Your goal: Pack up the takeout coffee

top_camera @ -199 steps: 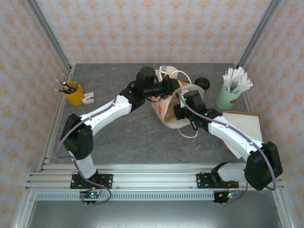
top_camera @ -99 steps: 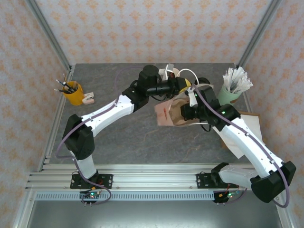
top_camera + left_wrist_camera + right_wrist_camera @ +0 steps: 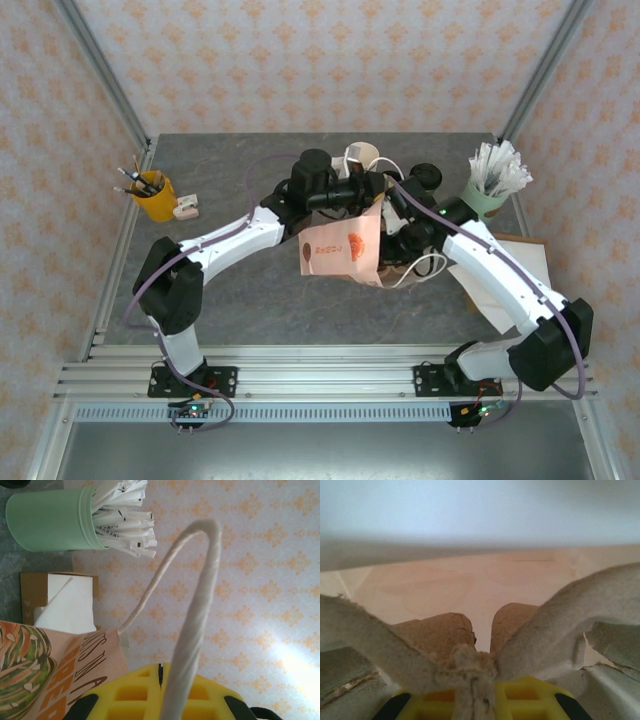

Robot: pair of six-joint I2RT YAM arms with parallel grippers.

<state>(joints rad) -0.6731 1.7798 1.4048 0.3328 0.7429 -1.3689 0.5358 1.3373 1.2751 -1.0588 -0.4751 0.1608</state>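
**Two arms share a printed paper bag (image 3: 340,250) at mid-bench**

The left end effector (image 3: 167,700) is clamped on the bag's paper rim. The right end effector (image 3: 475,700), at the bag's right side, is closed on the central ridge of a moulded pulp cup carrier (image 3: 530,635). The takeout coffee (image 3: 424,176), black lid on, stands at the far right of the bench (image 3: 250,290), just left of a mint cup (image 3: 482,205) of white wrapped sticks.

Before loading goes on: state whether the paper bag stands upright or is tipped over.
Tipped: the paper bag shows its printed side panel to the overhead camera, and the left tool is shut on its paper rim.
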